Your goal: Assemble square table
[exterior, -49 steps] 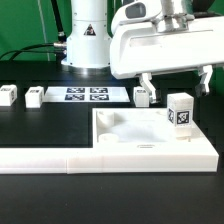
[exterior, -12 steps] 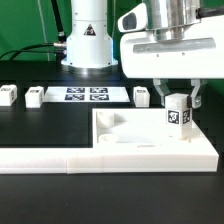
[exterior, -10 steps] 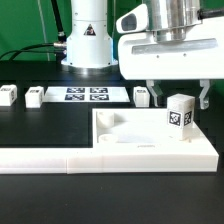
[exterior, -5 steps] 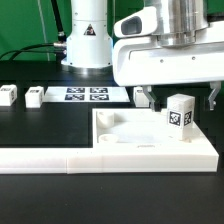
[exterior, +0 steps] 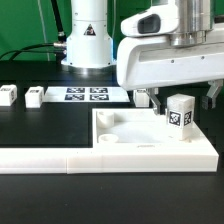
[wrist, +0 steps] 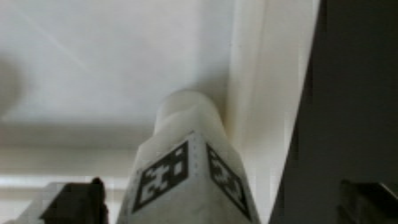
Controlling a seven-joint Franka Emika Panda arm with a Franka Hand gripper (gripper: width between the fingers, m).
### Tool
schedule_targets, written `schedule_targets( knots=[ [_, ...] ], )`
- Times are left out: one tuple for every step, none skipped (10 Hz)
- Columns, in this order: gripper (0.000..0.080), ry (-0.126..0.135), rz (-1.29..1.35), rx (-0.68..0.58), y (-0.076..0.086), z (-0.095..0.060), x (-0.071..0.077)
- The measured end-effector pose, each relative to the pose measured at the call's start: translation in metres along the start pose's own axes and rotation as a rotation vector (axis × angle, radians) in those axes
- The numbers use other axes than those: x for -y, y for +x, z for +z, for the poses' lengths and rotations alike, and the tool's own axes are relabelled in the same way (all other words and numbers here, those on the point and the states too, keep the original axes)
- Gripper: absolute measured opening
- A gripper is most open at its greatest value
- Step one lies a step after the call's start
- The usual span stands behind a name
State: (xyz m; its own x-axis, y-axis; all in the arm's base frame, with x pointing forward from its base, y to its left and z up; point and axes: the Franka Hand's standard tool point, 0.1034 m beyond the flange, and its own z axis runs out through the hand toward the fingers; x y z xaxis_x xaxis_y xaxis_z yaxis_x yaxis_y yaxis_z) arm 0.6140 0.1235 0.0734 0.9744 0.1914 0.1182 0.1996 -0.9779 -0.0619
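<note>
The square white tabletop (exterior: 135,138) lies flat at the exterior view's right. One tagged white leg (exterior: 181,111) stands upright on its near right corner. My gripper (exterior: 180,97) hangs open just above the leg, one finger (exterior: 148,100) on each side and clear of it. In the wrist view the leg (wrist: 187,165) rises from the tabletop (wrist: 89,80) up between the dark fingertips (wrist: 75,203), with a gap on both sides of my gripper (wrist: 219,206).
Two loose legs (exterior: 10,96) (exterior: 35,97) lie at the far left and a third (exterior: 141,96) sits behind the tabletop. The marker board (exterior: 85,95) lies in front of the robot base. A low white L-shaped wall (exterior: 45,157) borders the tabletop's front and right.
The jaws, shut on the upright leg just over a second ago, have opened and let it go. The hand has since turned a little; the leg stays standing.
</note>
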Motion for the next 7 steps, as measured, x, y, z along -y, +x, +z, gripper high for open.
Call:
schedule_targets(
  knots=[
    [0.0649,-0.004,-0.09,0.003,0.0005,-0.0006,-0.0019],
    [0.0649,-0.006,-0.158,0.001,0.0016,-0.0016,-0.0025],
    [0.0649,-0.011,-0.246,0.001,0.0021,-0.0026,-0.0029],
    [0.0649,-0.012,-0.321,0.002,0.0022,-0.0026,-0.0037],
    [0.0649,-0.015,-0.398,0.0,0.0022,-0.0025,-0.004],
    [0.0649,-0.015,-0.453,0.0,0.0021,-0.0024,-0.0046],
    [0.0623,-0.015,-0.453,0.001,0.002,-0.0023,-0.0057]
  ],
)
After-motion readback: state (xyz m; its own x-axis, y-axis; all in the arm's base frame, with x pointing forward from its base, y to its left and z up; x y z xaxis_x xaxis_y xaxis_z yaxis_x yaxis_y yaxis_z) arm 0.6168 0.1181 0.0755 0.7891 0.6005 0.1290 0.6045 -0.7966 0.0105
